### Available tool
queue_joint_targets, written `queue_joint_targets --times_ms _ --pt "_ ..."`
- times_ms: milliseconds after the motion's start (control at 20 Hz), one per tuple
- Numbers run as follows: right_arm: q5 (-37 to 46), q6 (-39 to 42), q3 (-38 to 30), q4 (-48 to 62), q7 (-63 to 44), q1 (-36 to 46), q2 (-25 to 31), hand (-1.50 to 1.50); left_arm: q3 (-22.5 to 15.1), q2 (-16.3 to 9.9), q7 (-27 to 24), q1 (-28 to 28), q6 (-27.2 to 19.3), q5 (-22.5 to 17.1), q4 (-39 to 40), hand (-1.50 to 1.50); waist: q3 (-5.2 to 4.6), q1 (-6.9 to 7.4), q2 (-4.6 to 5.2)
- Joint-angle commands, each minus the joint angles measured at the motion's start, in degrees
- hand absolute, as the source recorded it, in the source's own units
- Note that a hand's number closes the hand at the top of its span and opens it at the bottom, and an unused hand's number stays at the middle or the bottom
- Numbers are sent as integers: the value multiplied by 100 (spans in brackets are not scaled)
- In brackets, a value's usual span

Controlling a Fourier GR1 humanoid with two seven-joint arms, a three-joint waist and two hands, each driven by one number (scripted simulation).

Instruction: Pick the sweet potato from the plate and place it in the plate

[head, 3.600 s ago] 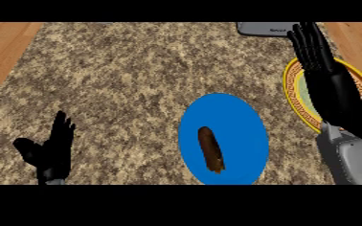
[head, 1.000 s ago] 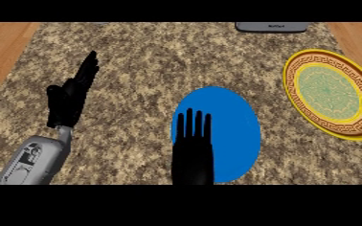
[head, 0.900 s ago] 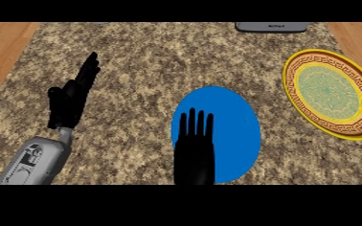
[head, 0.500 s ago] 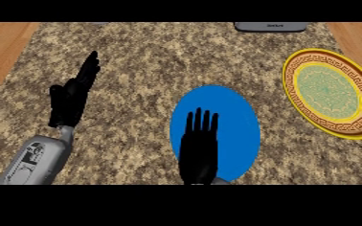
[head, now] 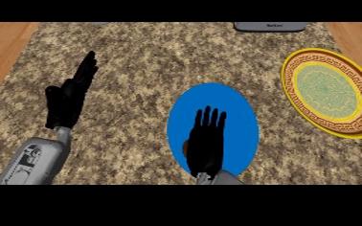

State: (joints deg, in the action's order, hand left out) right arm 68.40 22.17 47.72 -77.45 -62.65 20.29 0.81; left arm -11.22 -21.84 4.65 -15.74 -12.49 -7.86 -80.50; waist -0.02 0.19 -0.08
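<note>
Sweet potato (head: pixel 186 147) is almost all hidden now: we see only a small brown bit peeking out at the left side of our right hand (head: pixel 206 146). It lies on the blue plate (head: pixel 237 110), in the lower half of it. Our right hand has slid a little to the right over the plate in the last second, and its fingers are straight and spread, not curled round anything. So we think the hand is settling over the potato, but it has not grabbed it yet. We cannot tell if the palm is touching the potato or just floating above it. The blue plate sits on the speckled desk (head: pixel 155 62). Off to the right, well apart from the blue plate, is the yellow plate with the green middle (head: pixel 324 90), and that is where we think the potato has to go. Nothing is on it yet. Our left hand (head: pixel 71 96) is up at the left side of the desk, open with fingers pointing up, just resting, and it has hardly moved. A grey thing (head: pixel 270 26) sits at the far edge of the desk. Next we would need to curl the fingers round the potato and lift it.
</note>
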Motion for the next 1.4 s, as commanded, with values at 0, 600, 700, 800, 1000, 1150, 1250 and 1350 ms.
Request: queue_joint_targets --times_ms 0,600,700,800,1000,1150,1250,1350 --pt "-19 110 163 82 -973 -14 -77 -150 220 -128 -75 124 310 -104 36 0 1 21 7" --pt "556 -125 -61 397 -171 530 -77 150 286 357 -162 155 249 473 76 0 2 20 9" --pt "1088 -647 -50 448 200 334 -78 150 344 349 33 7 312 444 10 0 3 -5 5" --pt "221 -1385 -993 -734 1433 -378 1773 150 440 200 -67 317 299 270 -65 0 17 -230 -39" --pt "-686 -1636 -2119 -665 2113 -537 2331 150 601 194 -42 363 87 295 96 0 99 -758 30" --pt "-1207 -2101 -2795 -894 2892 -549 2912 150 688 186 -45 397 31 264 89 0 102 -858 -37" --pt "-1604 -2398 -3275 -1035 3412 -465 3190 150 709 162 -94 476 29 271 73 0 105 -823 -72" --pt "-1976 -2712 -3672 -1140 3989 -490 3452 150 747 113 -61 456 30 265 41 0 118 -843 -91"
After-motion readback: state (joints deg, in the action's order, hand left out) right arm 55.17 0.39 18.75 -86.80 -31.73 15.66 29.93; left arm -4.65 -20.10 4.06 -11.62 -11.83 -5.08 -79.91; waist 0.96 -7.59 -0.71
